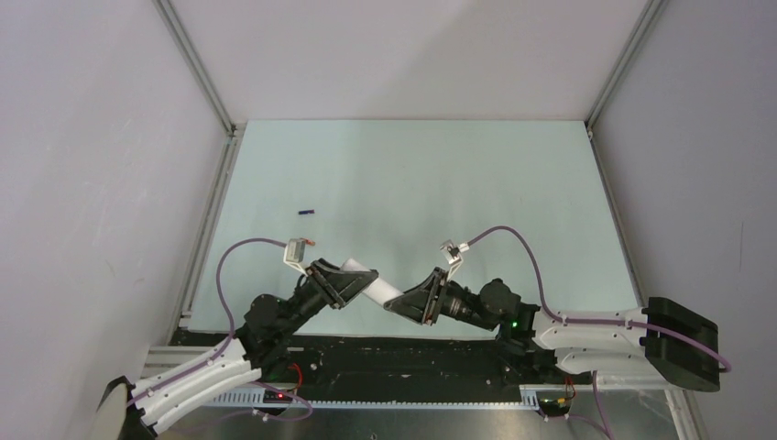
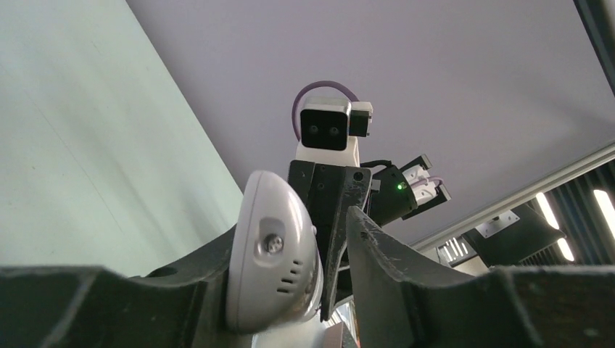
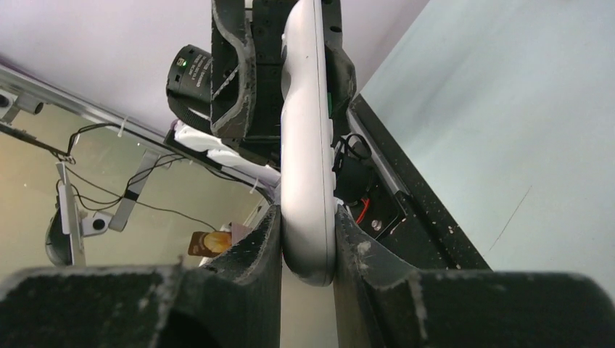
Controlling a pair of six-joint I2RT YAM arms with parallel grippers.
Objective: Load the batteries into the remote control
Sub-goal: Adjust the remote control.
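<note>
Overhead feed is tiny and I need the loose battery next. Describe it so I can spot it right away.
Look at the left half of the pale green table, beyond the white remote held up near the front edge. The battery is a tiny dark blue sliver lying alone on the surface, far smaller and darker than the remote.

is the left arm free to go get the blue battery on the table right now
Probably, once it backs off: the left gripper straddles the remote control with a gap at one finger, while the right gripper clamps it. Bare table lies between it and the blue battery.
</note>
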